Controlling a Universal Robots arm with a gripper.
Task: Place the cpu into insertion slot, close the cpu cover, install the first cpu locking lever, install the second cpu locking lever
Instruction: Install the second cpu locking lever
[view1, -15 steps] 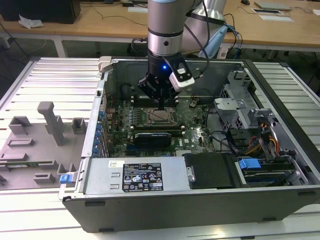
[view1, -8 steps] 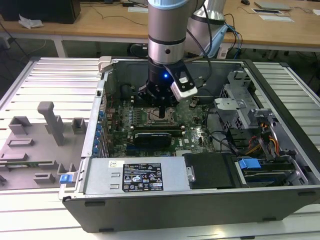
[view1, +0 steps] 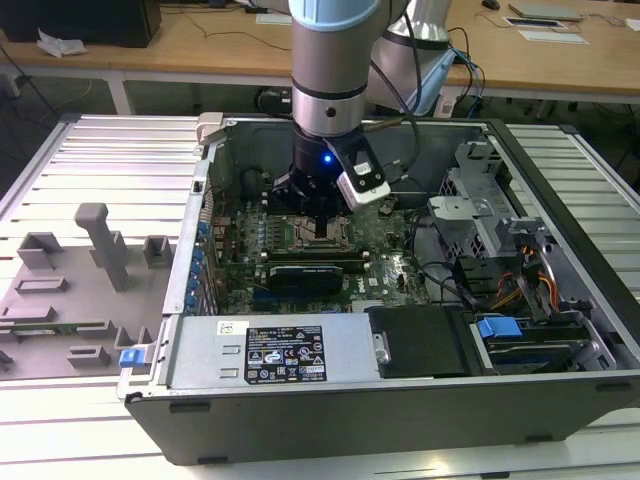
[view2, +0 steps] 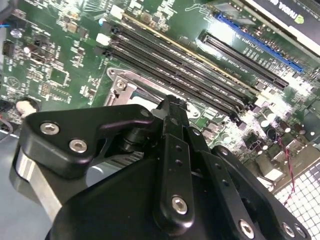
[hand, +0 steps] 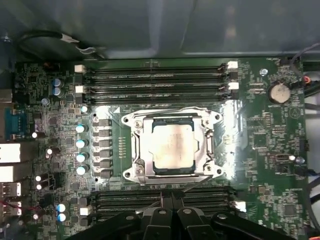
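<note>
covering the cpu (hand: 172, 146): its cpu cover (hand: 207, 150)

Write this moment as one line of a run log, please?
gripper: shut, empty, above socket | cpu: seated in socket | cpu cover: closed over cpu | motherboard: inside open computer case

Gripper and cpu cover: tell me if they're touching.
Cannot tell. In the first wrist view the gripper sits beside the cpu cover framing the cpu, but no contact or gap shows plainly.
</note>
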